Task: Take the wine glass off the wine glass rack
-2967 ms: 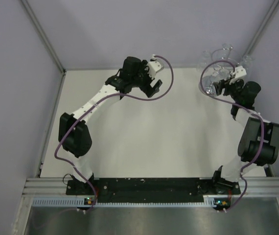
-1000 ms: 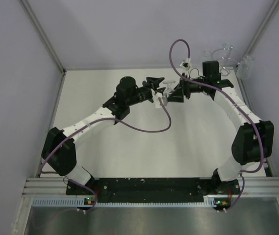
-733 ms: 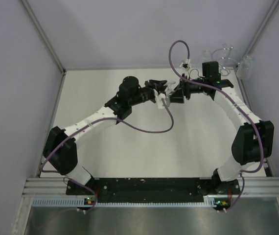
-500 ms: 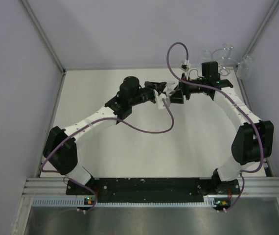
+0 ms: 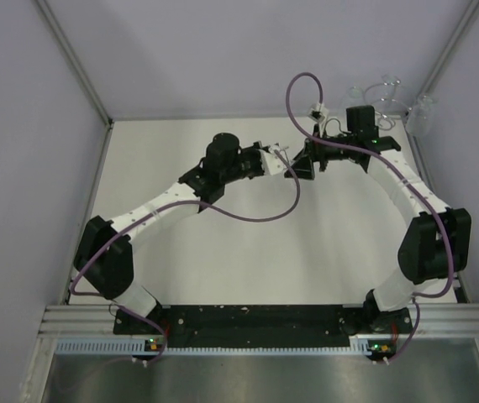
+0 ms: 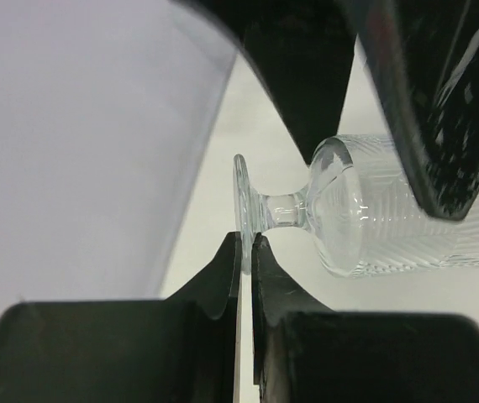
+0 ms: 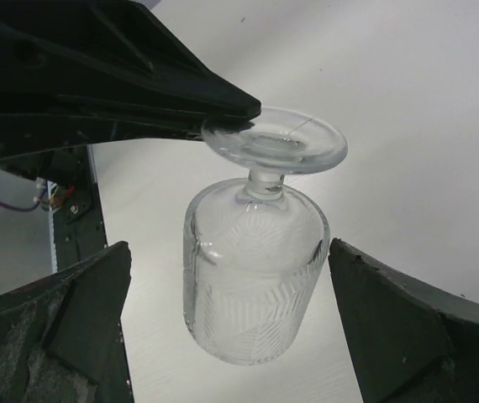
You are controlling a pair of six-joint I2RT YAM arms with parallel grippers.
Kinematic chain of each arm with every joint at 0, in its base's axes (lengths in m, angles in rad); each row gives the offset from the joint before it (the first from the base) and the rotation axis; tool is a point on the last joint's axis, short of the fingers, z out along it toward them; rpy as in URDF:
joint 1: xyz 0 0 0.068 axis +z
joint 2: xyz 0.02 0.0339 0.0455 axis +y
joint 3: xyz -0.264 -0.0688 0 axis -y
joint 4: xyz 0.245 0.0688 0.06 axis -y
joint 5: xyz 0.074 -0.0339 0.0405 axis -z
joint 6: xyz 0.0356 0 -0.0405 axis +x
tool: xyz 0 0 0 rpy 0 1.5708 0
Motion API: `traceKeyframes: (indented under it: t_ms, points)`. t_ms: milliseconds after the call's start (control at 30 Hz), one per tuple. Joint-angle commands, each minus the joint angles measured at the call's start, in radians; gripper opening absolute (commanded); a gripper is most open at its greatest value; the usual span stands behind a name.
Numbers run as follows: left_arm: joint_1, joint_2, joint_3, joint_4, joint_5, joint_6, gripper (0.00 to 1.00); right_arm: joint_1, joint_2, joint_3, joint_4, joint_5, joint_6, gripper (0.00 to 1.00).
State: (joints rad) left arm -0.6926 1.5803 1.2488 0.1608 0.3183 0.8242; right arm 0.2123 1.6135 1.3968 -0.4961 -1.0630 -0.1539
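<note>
The wine glass (image 7: 255,273) is held mid-frame, well apart from the wine glass rack (image 5: 384,91) at upper right. Its foot is pinched edge-on by the clenched left gripper (image 6: 246,250), while the right gripper (image 7: 229,252) is spread wide, clear of the bowl. Such a thin pinch is best carried slowly and without tilting.

My left arm (image 5: 160,197) stretched far forward and toward the right, left hand (image 6: 246,243) pinched tight on the foot of the wine glass (image 7: 256,277), my right arm (image 5: 399,180) bent inward to the left, right hand (image 5: 297,165) spread wide, its fingers (image 7: 391,319) not touching the glass.
</note>
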Motion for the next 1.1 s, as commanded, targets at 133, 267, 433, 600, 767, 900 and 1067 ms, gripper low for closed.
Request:
traceKeyframes:
  t_ms: [133,267,433,600,767,900,1067]
  points:
    - [0.129,-0.017,-0.026,-0.131,0.077,-0.596,0.00,-0.047,-0.118,0.019,0.016,0.032,-0.102,0.99]
    - [0.274,0.081,-0.008,-0.136,0.338,-0.968,0.00,-0.007,-0.227,-0.094,0.040,0.200,-0.438,0.90]
    - [0.318,0.144,-0.043,-0.018,0.504,-1.083,0.00,0.039,-0.251,-0.179,0.128,0.305,-0.598,0.77]
    - [0.363,0.251,-0.008,0.086,0.685,-1.227,0.00,0.087,-0.185,-0.145,0.156,0.316,-0.584,0.66]
    - [0.403,0.345,-0.006,0.226,0.792,-1.372,0.00,0.170,-0.127,-0.125,0.156,0.386,-0.618,0.60]
    - [0.415,0.377,-0.005,0.296,0.806,-1.433,0.00,0.214,-0.057,-0.067,0.148,0.451,-0.604,0.49]
    - [0.418,0.429,0.026,0.348,0.831,-1.490,0.00,0.236,0.028,0.033,0.133,0.495,-0.520,0.22]
